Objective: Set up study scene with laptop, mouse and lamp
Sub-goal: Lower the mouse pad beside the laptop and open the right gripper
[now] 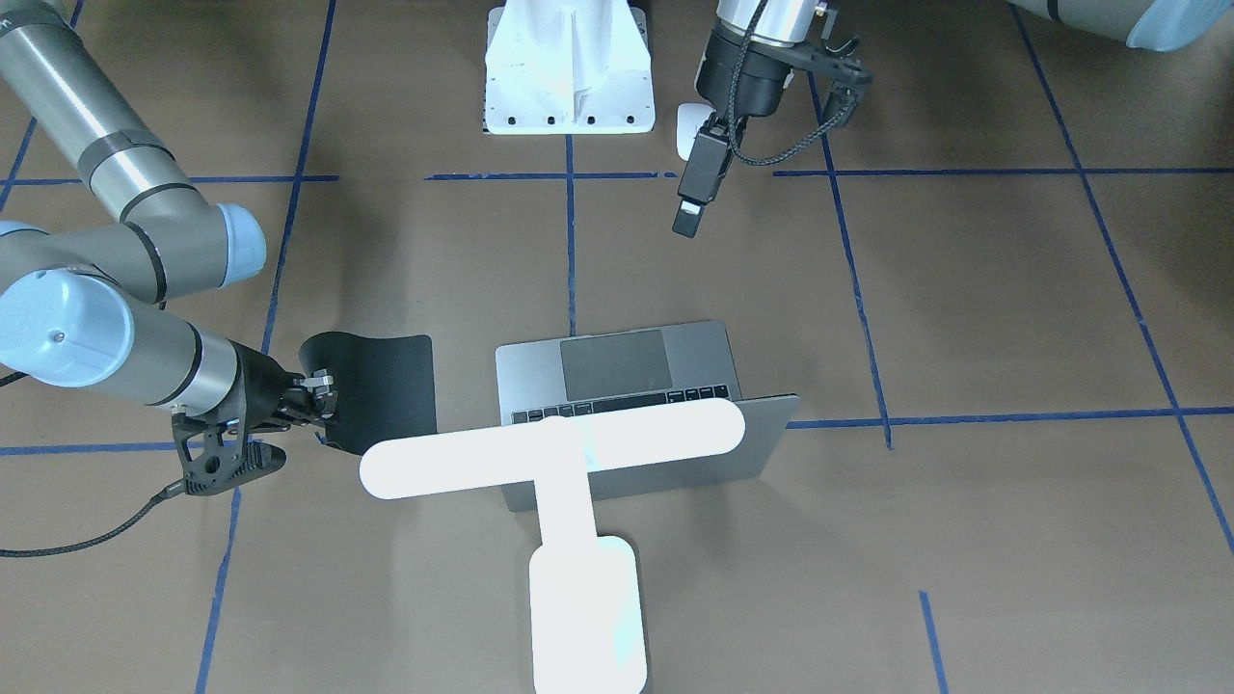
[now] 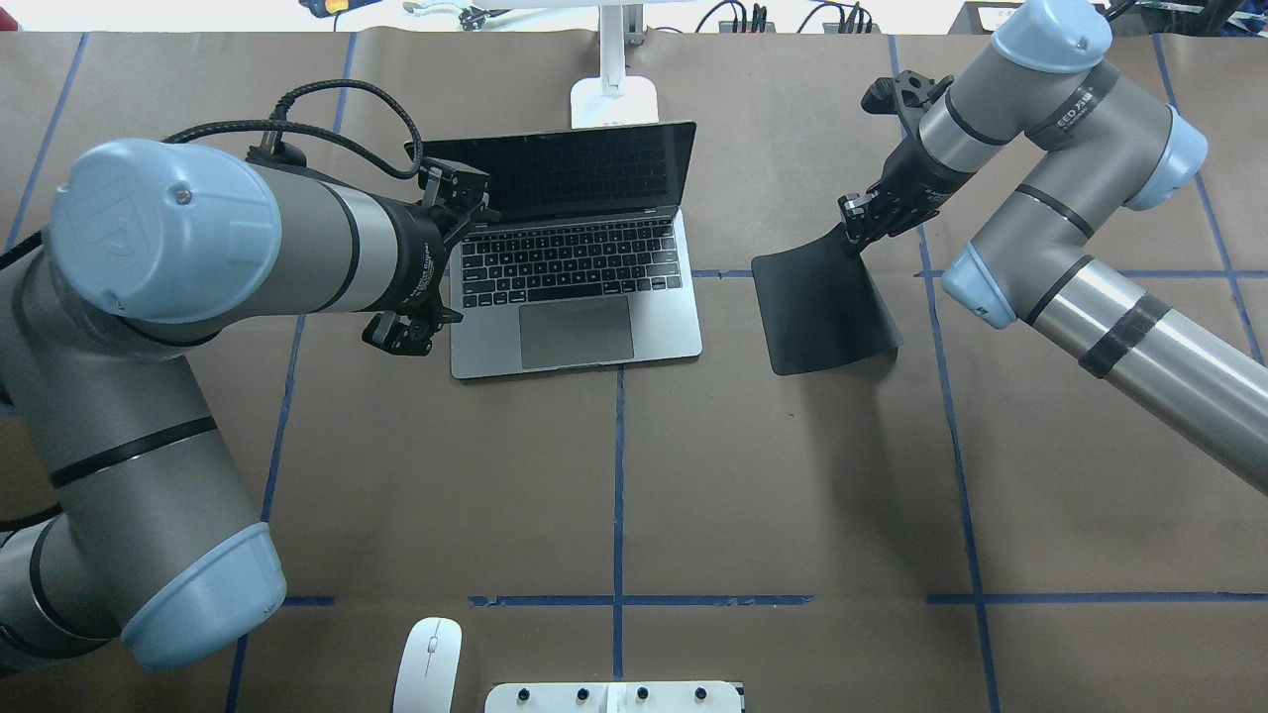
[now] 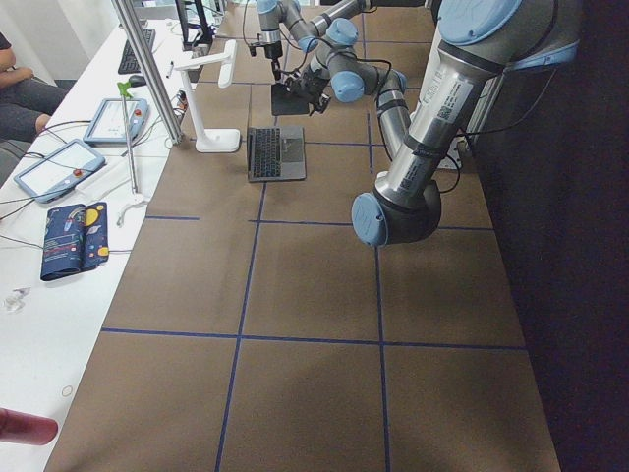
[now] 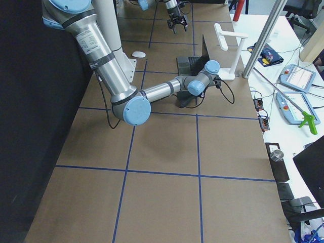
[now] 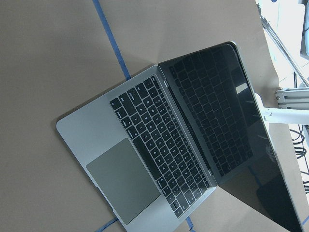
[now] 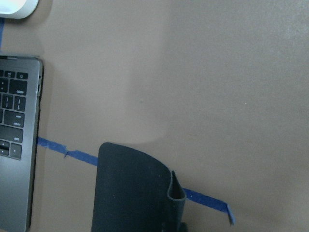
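Looming nearest in the overhead view, the left arm (image 2: 168, 327) holds its left gripper (image 2: 399, 337) empty, jaws apart, just left of the laptop (image 2: 580, 297). That laptop stands open at the far centre, with the lamp (image 2: 614, 97) right behind it. Further right, the right gripper (image 2: 858, 226) is clamped on the far edge of the floppy black mat (image 2: 822, 317). The mouse (image 2: 431, 659) lies at the near edge. It looks light, smooth and probably slippery, best pinched across its long sides.
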Tool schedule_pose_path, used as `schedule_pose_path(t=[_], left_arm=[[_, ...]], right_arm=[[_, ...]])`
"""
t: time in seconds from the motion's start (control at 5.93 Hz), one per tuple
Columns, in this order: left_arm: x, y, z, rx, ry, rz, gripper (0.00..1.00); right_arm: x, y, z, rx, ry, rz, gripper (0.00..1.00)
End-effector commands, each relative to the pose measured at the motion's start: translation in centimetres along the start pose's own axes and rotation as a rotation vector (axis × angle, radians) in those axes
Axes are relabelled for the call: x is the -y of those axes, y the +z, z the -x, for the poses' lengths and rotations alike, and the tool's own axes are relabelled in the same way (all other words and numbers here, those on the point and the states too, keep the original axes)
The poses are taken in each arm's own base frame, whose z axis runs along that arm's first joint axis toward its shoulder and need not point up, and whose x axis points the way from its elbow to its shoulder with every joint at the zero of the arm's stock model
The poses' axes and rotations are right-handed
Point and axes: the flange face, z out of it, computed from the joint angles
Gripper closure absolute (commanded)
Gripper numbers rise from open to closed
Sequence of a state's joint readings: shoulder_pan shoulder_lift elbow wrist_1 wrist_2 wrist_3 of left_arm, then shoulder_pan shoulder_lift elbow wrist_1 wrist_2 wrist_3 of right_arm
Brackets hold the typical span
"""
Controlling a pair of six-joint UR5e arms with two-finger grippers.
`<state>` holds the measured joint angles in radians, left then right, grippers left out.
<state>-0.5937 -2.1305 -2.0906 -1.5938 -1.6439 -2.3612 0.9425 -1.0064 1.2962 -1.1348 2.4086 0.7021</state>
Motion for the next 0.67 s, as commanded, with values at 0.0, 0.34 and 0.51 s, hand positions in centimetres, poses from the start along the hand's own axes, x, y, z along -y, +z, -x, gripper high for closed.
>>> schedule_pose_path(t=[0.0, 0.34, 0.51], left_arm=[[0.0, 0.0, -0.1, -0.001, -0.001, 0.0, 0.01], [0.0, -0.1, 0.0, -0.002, 0.001, 0.001, 0.01], [0.0, -0.1, 0.0, -0.001, -0.001, 0.0, 0.01]], right_arm=[[0.7, 0.3, -0.5, -0.024, 0.016, -0.008, 0.5], [2.2, -1.7, 1.5, -0.011, 0.193, -0.056, 0.11], [3.2, -4.8, -0.7, -0.014, 0.228, -0.103, 0.0]])
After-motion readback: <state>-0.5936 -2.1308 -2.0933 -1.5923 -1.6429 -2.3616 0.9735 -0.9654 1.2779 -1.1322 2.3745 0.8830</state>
